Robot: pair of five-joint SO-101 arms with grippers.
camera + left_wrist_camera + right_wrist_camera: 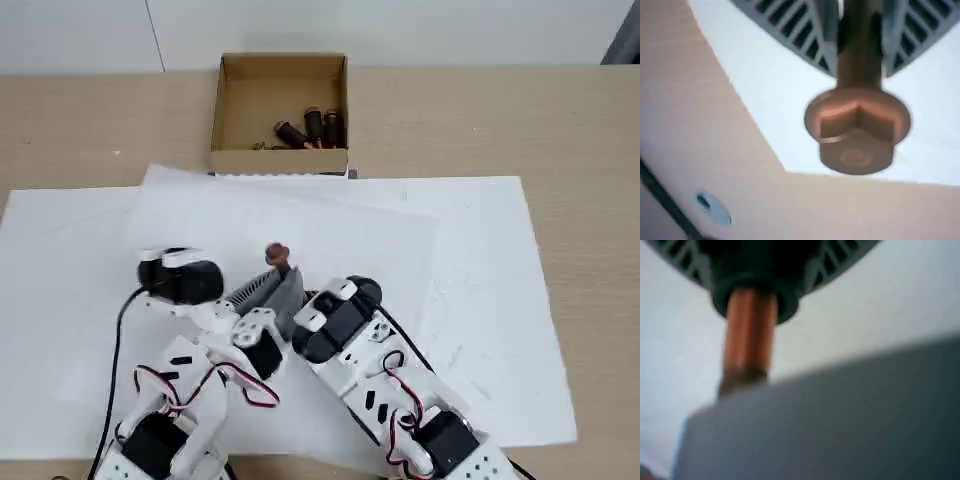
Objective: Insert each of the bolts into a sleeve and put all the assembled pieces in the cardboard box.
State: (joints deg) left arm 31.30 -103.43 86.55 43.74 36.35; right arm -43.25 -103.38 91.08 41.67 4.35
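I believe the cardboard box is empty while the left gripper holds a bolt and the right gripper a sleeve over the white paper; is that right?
Not quite: the cardboard box is not empty; the high view shows a few dark assembled pieces lying in it. The rest stands: the left gripper holds a bolt and the right gripper a sleeve over the white paper.

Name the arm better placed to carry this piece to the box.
Right, probably: the right claw grips the sleeve with the bolt already entering; the left claw holds only the bolt.
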